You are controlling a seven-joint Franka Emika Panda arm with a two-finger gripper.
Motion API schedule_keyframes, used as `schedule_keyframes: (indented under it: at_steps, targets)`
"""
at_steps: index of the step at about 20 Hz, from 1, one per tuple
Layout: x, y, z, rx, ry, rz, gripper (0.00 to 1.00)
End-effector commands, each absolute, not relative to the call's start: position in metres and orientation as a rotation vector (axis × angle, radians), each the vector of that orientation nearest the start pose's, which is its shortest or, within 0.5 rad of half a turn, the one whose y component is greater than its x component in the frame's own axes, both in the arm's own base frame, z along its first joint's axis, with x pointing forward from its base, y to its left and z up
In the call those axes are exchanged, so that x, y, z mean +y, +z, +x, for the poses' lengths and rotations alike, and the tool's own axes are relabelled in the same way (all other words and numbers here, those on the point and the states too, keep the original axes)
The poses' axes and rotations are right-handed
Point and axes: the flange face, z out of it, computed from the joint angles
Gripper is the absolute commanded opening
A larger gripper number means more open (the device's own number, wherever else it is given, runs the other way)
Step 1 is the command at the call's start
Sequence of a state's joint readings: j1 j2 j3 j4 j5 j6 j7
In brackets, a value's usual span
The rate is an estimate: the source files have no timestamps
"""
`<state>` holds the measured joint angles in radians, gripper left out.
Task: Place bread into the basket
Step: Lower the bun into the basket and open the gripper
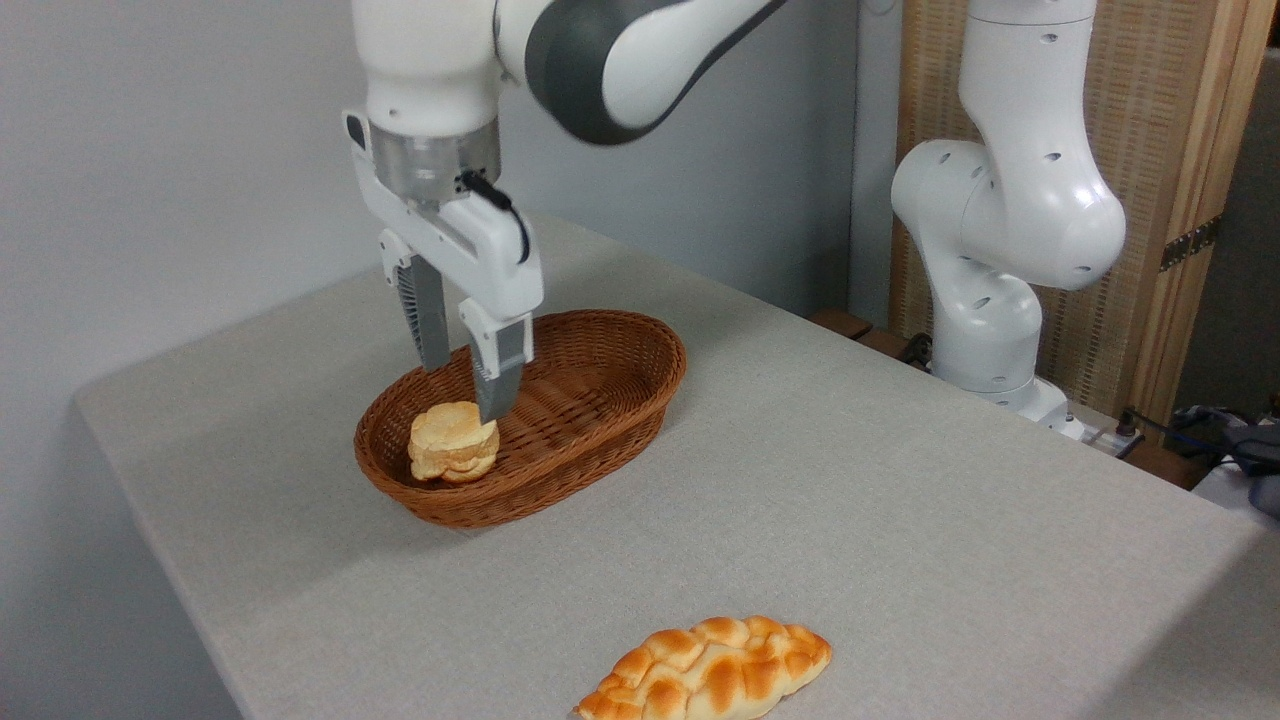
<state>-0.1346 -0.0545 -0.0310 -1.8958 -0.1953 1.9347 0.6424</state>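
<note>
Grey fabric covers the surface [850, 500], which runs from a far corner near a pale wall toward the near edge at the bottom of the view. Behind its right edge stands the arm's white base [985, 340], with a slatted wooden screen [1150, 150] behind that.

An oval brown wicker basket [600, 400] sits toward the far left part of the surface, well in from the left edge. The bread [452, 441], a small puffy pale-golden bun with layered sides, rests inside the basket at its near-left end, close against the woven wall there.

The arm reaches down from above so that the gripper [464, 380] hangs over that same end of the basket, pointing straight down. Its two fingers are spread apart with a clear gap between them and nothing held. The nearer fingertip [495, 400] is just above and beside the bun's top right; whether it touches the bun cannot be told. The other finger [430, 330] stands behind, above the basket's far rim.

Near the bottom edge of the surface, well apart from the basket, lies a longer braided orange-brown loaf [705, 672], partly cut off by the frame.
</note>
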Motion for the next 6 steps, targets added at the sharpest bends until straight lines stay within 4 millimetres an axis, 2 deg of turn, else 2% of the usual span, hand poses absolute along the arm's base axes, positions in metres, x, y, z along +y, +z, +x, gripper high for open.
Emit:
schedule_keyframes:
  at_steps: [1, 3, 6]
  targets:
    - [-0.081, 0.551, 0.549, 1.128, -0.218, -3.07, 1.0]
    - [-0.068, 0.555, 0.552, 1.093, -0.231, -3.076, 1.0]
    - [-0.067, 0.562, 0.555, 1.09, -0.256, -3.071, 1.0]
